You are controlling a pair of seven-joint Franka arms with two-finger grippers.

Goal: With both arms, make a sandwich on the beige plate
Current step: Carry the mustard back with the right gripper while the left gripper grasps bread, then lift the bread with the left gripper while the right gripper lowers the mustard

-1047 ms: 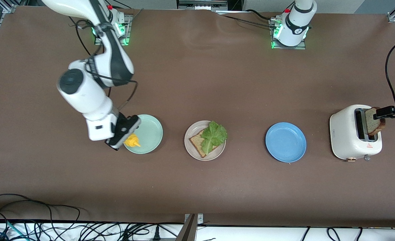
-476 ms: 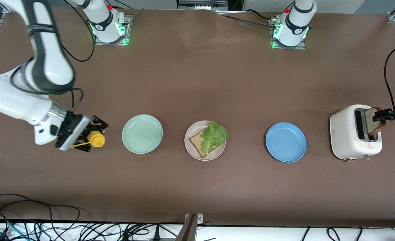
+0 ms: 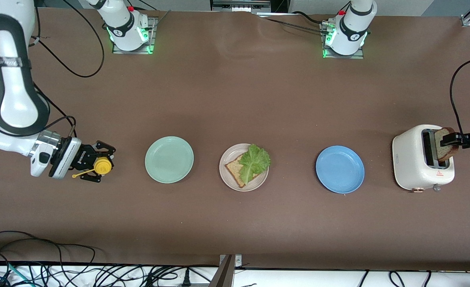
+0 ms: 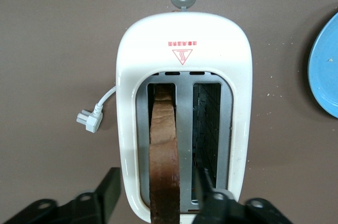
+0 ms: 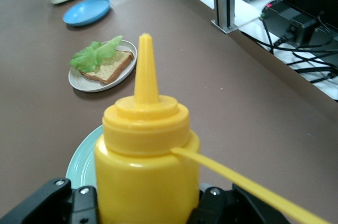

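Note:
The beige plate (image 3: 254, 186) sits mid-table with one bread slice (image 3: 234, 170) and a green lettuce leaf (image 3: 254, 160) on it; it also shows in the right wrist view (image 5: 84, 82). A second bread slice (image 3: 443, 145) stands in the white toaster (image 3: 412, 159). My left gripper (image 3: 453, 138) is over the toaster, open, its fingers astride this slice (image 4: 162, 145) with gaps on both sides. My right gripper (image 3: 95, 167) is shut on a yellow squeeze bottle (image 3: 102, 166), upright, near the right arm's end of the table.
A mint green plate (image 3: 169, 159) lies between the bottle and the beige plate. A blue plate (image 3: 340, 169) lies between the beige plate and the toaster. The toaster's plug (image 4: 90, 121) rests on the table beside it. Cables hang along the table's near edge.
My right arm has carried the yellow bottle from over the mint plate out toward the right arm's end of the table and turned it upright. My left gripper stayed at the toaster, shifting slightly.

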